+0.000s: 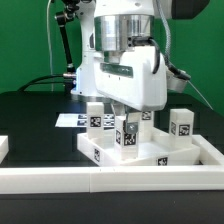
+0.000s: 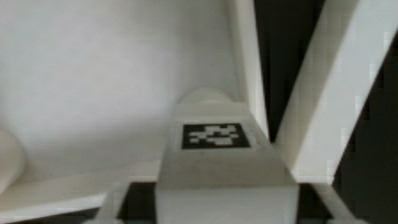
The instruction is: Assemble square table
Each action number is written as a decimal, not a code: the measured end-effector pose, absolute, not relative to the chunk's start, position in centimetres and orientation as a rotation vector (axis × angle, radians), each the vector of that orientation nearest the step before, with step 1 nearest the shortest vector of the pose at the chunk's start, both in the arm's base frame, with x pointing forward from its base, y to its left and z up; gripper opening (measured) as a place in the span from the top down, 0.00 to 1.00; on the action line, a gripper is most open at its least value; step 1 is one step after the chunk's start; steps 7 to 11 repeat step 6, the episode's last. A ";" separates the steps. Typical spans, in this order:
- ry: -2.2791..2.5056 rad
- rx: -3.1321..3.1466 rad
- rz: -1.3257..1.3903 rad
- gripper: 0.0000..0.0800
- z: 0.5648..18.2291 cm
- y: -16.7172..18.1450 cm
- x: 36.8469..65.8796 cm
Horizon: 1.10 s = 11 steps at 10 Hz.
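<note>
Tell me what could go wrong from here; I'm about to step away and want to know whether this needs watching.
1. The claw appears to hold a tagged leg down at the square slab. If the leg is tilted or off its spot, it may jam or slip.
2. Three other legs stand upright at the slab's other corners; the bulky wrist could knock one over.
3. The wrist view is partly filled by the leg, so alignment is hard to check.

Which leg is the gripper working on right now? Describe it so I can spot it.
Find the white square tabletop near the front rail. The gripper stands over it, and the leg sits directly below. Unlike the legs at the other corners, this one sits between the fingers.
</note>
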<state>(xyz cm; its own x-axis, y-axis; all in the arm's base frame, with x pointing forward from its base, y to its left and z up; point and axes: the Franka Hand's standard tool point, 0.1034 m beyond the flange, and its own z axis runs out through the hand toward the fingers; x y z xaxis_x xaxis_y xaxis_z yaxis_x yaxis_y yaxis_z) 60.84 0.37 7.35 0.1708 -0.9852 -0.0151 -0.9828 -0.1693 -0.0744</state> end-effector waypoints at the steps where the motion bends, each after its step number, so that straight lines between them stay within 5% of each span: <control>1: 1.976 -2.356 -0.056 0.64 7.3 0.4 60.8; 2: 1.971 -2.359 -0.055 0.64 7.4 0.4 60.8; 4: 1.955 -2.342 -0.067 0.24 9.1 0.8 61.2; 6: 1.934 -2.331 -0.075 0.20 10.7 1.6 61.5; 11: 1.934 -2.331 -0.075 0.20 10.7 1.6 61.5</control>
